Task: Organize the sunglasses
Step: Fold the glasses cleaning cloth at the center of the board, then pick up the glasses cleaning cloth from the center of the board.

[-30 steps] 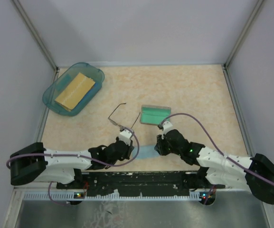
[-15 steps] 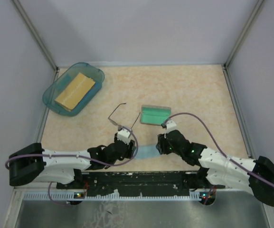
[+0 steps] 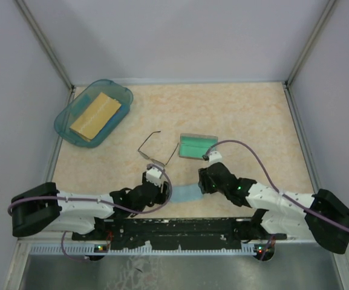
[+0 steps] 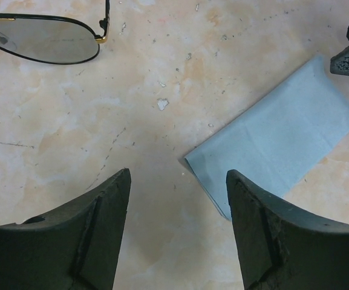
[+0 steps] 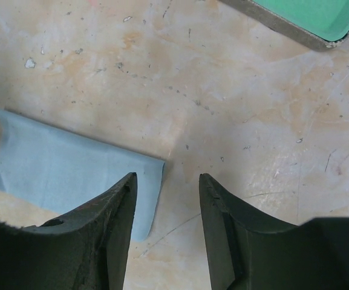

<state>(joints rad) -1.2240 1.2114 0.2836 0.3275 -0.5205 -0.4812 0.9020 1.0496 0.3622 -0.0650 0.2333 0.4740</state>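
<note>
The sunglasses (image 3: pixel 153 151), thin dark wire frames with long temples, lie open on the table left of the grey case with green lining (image 3: pixel 196 145). One lens shows at the top left of the left wrist view (image 4: pixel 41 41). My left gripper (image 3: pixel 156 176) is open and empty just near of the glasses (image 4: pixel 177 181). My right gripper (image 3: pixel 205 171) is open and empty (image 5: pixel 165 181), over the right end of the folded light blue cloth (image 3: pixel 185 193). The cloth also shows in the left wrist view (image 4: pixel 277 136) and the right wrist view (image 5: pixel 71 169). The case corner shows in the right wrist view (image 5: pixel 295 18).
A teal plastic tray (image 3: pixel 63 121) holding a tan sponge-like block (image 3: pixel 95 115) sits at the far left. Grey walls enclose the table on three sides. The black base rail (image 3: pixel 180 228) runs along the near edge.
Both grippers have moved slightly. The glasses, case and cloth have not moved.
</note>
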